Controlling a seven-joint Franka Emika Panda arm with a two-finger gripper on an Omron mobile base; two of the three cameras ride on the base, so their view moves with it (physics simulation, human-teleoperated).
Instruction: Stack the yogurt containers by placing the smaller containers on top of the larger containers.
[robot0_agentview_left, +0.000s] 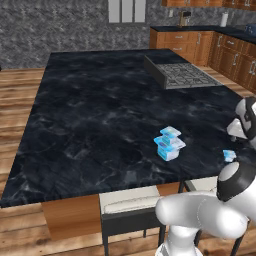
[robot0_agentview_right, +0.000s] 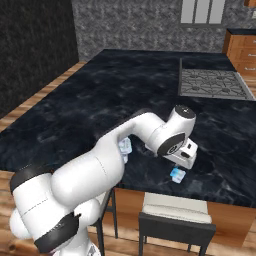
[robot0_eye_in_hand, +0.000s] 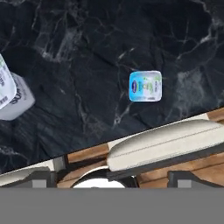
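While you look over the arm in the left base view, you see the dark marble island counter (robot0_agentview_left: 100, 115) with a wide tub (robot0_agentview_left: 169, 148) standing on it and a small cup (robot0_agentview_left: 170, 132) stacked on its lid. A second small cup (robot0_agentview_left: 229, 155) sits alone near the counter's front edge, partly cut off by the robot's white wrist; the gripper itself is partly cut off by the right edge there. A cooktop (robot0_agentview_left: 184, 75) is set into the far side, and a stool (robot0_agentview_left: 131, 204) stands below the front edge.

From the right base view, the arm covers most of the stack, so you get just a sliver of the wide tub (robot0_agentview_right: 125, 147) beside the forearm. The lone small cup (robot0_agentview_right: 177, 174) lies just under the hand, close to the counter edge. You cannot make out the fingers here; the hand body hides them.

Looking down through the hand view, the lone small cup (robot0_eye_in_hand: 145, 86) shows its blue and white lid, well apart from the wide tub (robot0_eye_in_hand: 11, 96), which is cut off at the left border. Print on the lid and on the tub's side is too blurred to read. The stool cushion (robot0_eye_in_hand: 166, 142) runs beneath the counter edge. The fingers are released, spread wide, grasping nothing.
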